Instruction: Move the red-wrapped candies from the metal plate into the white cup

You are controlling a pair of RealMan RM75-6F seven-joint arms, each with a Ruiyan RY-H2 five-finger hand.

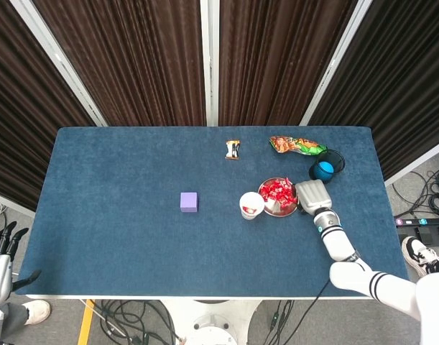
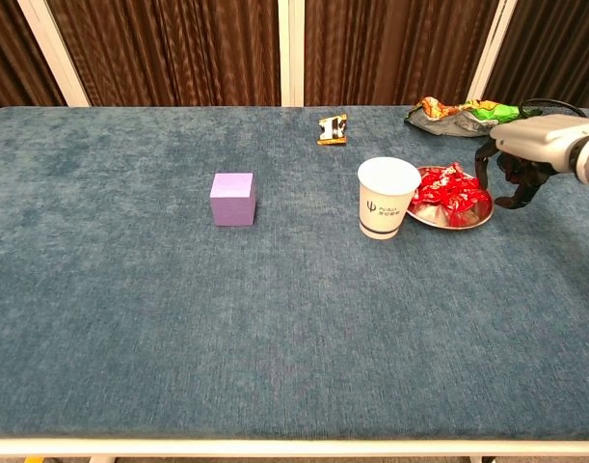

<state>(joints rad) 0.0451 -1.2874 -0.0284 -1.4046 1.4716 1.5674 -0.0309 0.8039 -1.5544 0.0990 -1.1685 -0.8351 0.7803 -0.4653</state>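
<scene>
Right hand [image 2: 514,166] beside the candy plate
Its fingers curl down, maybe empty; I cannot tell. Red candies [image 2: 450,190] on the metal plate [image 2: 468,222] sit just left, by the white cup [image 2: 387,200].

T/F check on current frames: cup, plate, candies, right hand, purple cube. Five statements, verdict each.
1. The white cup stands upright just left of the metal plate. True.
2. The metal plate is empty. False: red-wrapped candies are still piled on it.
3. The right hand grips the white cup. False: it is at the plate's right edge, away from the cup, with nothing visibly held.
4. The purple cube sits left of the cup, well apart from it. True.
5. The snack bag lies inside the plate. False: it lies on the table behind the plate, near the far edge.
</scene>
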